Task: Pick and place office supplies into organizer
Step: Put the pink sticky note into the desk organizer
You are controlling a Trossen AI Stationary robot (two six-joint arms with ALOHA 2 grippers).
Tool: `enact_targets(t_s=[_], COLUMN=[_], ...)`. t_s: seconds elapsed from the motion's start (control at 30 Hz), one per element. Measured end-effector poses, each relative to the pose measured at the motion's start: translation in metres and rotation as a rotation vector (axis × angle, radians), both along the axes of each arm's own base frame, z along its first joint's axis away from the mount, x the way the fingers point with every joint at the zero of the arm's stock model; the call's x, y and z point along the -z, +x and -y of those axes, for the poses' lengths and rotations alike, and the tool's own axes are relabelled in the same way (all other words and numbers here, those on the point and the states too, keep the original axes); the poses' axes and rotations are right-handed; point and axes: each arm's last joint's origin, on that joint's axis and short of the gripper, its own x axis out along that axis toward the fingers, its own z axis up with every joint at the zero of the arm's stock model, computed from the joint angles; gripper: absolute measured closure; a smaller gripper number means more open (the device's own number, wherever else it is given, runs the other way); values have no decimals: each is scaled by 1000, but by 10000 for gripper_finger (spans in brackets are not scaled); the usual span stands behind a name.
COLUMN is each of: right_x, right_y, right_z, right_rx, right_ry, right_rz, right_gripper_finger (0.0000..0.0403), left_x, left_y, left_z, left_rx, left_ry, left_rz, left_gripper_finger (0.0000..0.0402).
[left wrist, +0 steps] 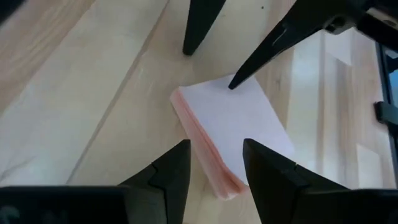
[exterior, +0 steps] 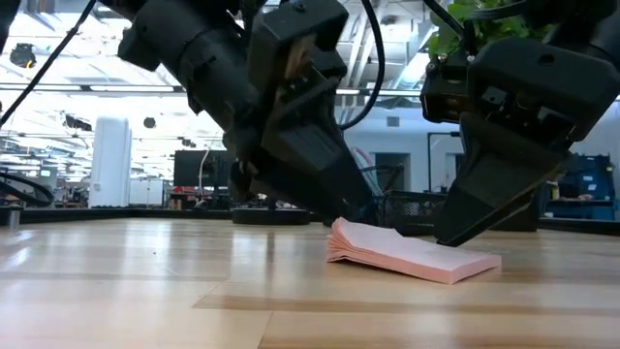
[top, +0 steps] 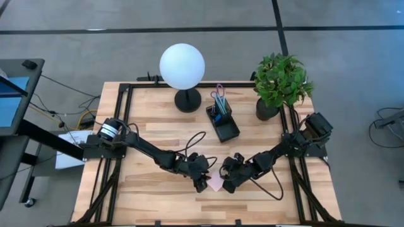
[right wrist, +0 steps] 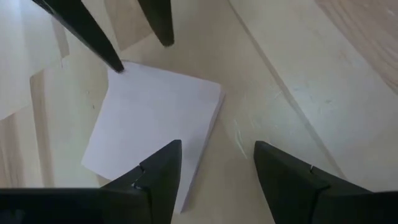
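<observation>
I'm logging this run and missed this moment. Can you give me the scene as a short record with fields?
item at work: pink sticky-note pad, on the table, one edge lifted
left gripper: open, at the pad's left edge
right gripper: open, at the pad's right edge
organizer: behind the pad, pens and scissors standing in it
pad held: no
other: globe lamp, potted plant

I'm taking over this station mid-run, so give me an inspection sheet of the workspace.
Surface: wooden table, bare boards in front.
Job's things: pink sticky-note pad on the table, one edge lifted; organizer holding pens and scissors.
Clutter: globe lamp, potted plant.
Grippers: left gripper and right gripper both open, low at opposite edges of the pad.
Cables: loops along both arms.
Surroundings: grey floor, cart at left.
</observation>
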Motion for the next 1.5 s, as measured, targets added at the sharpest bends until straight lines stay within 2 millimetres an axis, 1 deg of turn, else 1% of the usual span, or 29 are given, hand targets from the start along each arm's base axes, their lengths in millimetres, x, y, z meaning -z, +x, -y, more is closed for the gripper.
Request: enact_targets(t_s=[0.37,0.6,0.7,0.93,1.0,1.07,1.3,1.33,1.5], right_x=[0,0,0,1,0,0,0,0,-2], right_y=[0,0,0,0,0,0,0,0,0], right_z=[0,1,1,1,2,2,3,3,3], right_rx=[1,3,3,3,9,21,33,33,53], right_ry=[-4,-5,-5,-7,-14,-30,-44,-44,-7], right_rz=[-5,-8,-8,-9,-5,4,13,13,8], right_gripper_finger=[207,207,207,207,207,207,207,207,207], left_x=[15,29,31,32,33,35,36,37,36], left_y=[0,13,18,19,18,17,16,16,17], left_z=[3,11,13,13,13,13,11,11,11], left_rx=[-13,55,56,76,85,82,102,98,109], left_ry=[-40,-132,-132,-113,-99,-83,-27,-16,15], left_rz=[-42,24,25,22,14,-5,-10,-8,17], left_gripper_finger=[260,260,260,262,272,291,387,393,400])
